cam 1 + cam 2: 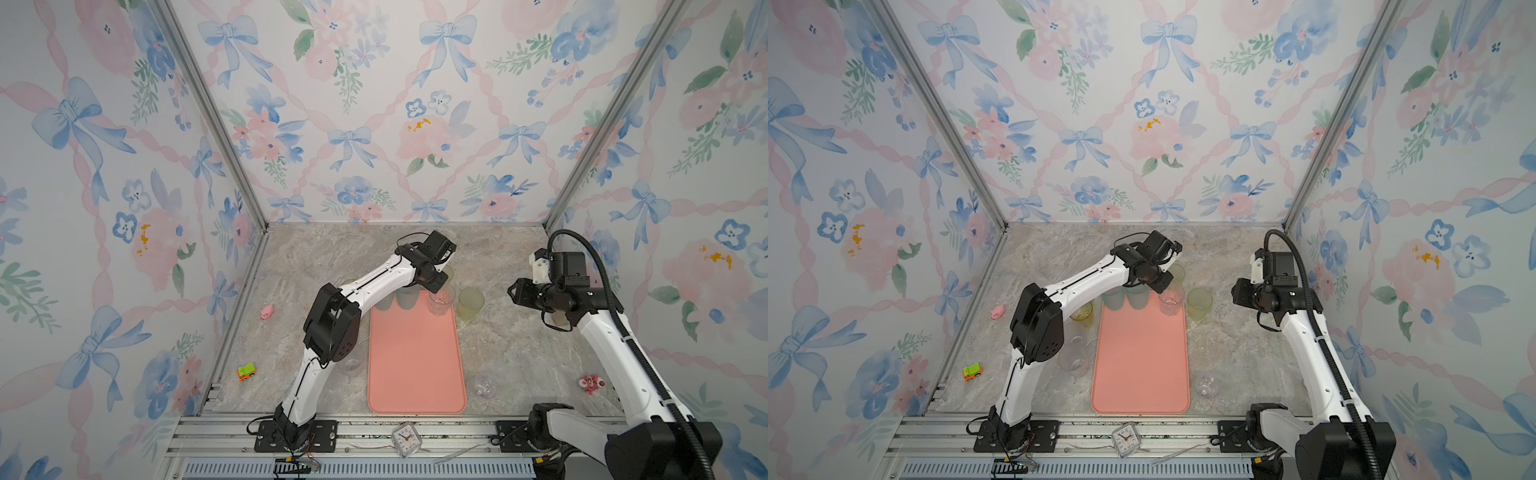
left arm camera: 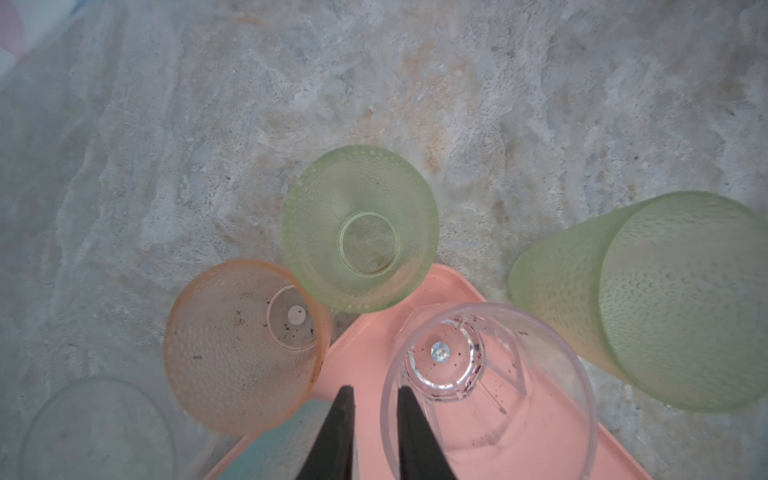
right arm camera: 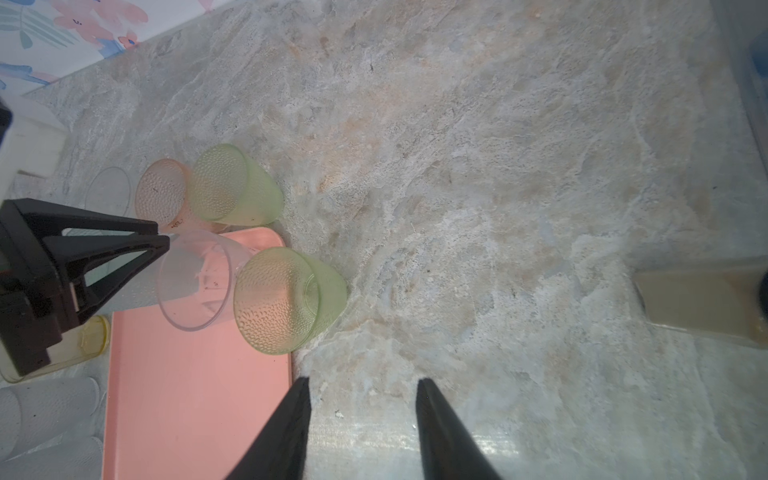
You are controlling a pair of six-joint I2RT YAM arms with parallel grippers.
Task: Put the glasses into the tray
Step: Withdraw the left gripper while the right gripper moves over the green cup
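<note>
At the far-right corner of the tray point(image 1: 415, 357), the clear glass point(image 2: 498, 374) stands upright on the tray. Left hand point(image 2: 374, 388) straddles its rim, jaws narrow, slight gap either side of the wall. Right hand point(image 3: 362, 379) partly open, nothing in it, over bare bench point(image 3: 498, 208) right of the tray. Green glass point(image 1: 470, 305) sits on the bench just off that corner. Two teal glasses point(image 1: 405, 297) at the tray's far edge.

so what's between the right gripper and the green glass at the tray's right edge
Just bare tabletop between the right gripper and the green glass, clearest in the right wrist view.
</note>
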